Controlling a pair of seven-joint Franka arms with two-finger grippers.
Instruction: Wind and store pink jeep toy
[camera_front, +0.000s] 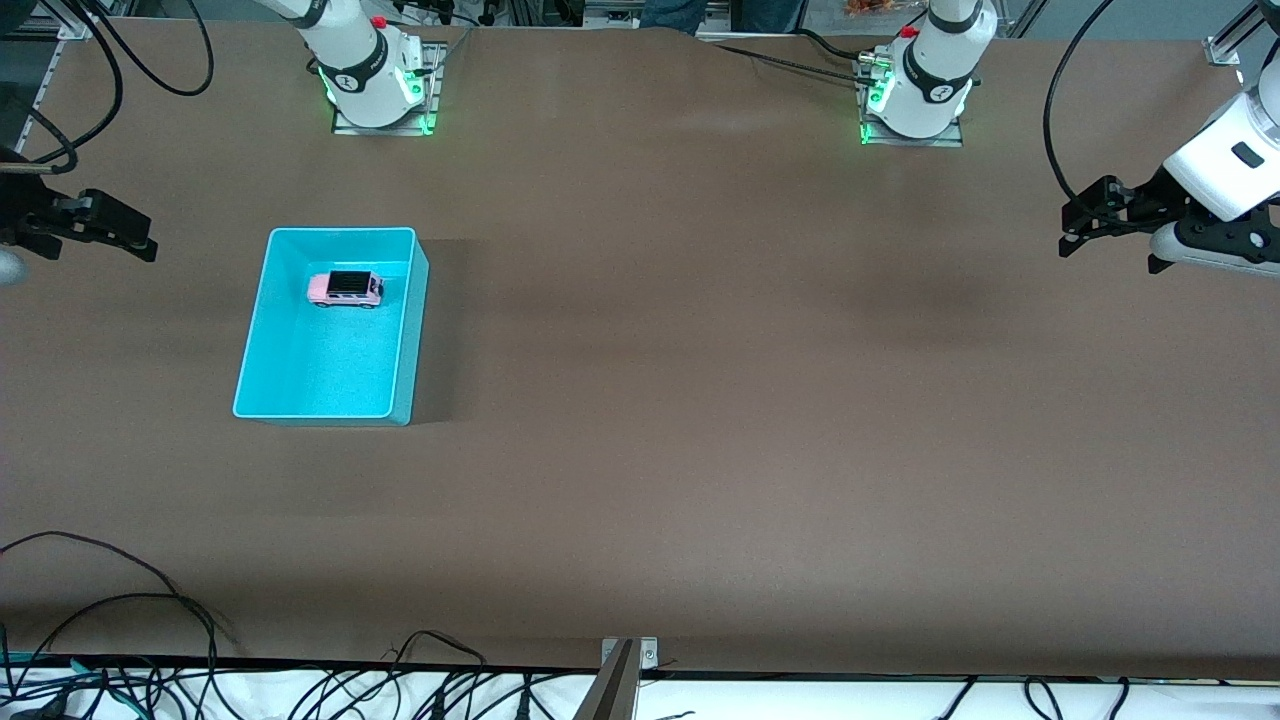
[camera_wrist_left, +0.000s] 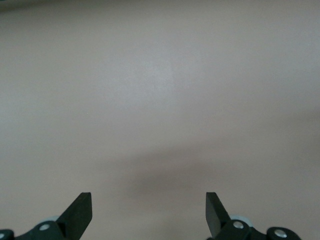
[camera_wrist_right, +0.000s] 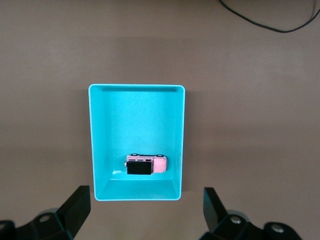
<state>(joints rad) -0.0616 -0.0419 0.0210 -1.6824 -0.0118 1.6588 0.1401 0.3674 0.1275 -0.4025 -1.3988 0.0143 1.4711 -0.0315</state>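
Brown table (camera_front: 700, 400), cables (camera_front: 120, 620) along its near edge; pink jeep toy (camera_front: 345, 288) in turquoise bin (camera_front: 300, 405); left gripper (camera_front: 1075, 240) and right gripper (camera_front: 135, 240) released, empty, the left over bare tabletop, the right over the bin.

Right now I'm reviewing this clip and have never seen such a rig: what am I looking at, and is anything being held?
Two robot arms stand at a brown table. The wide picture looks down from across it; the other two come from cameras on each arm's wrist. A turquoise bin sits toward the right arm's end, with the pink jeep toy inside. The right gripper hangs open near that end; the left gripper waits open over bare table. Nothing is held.
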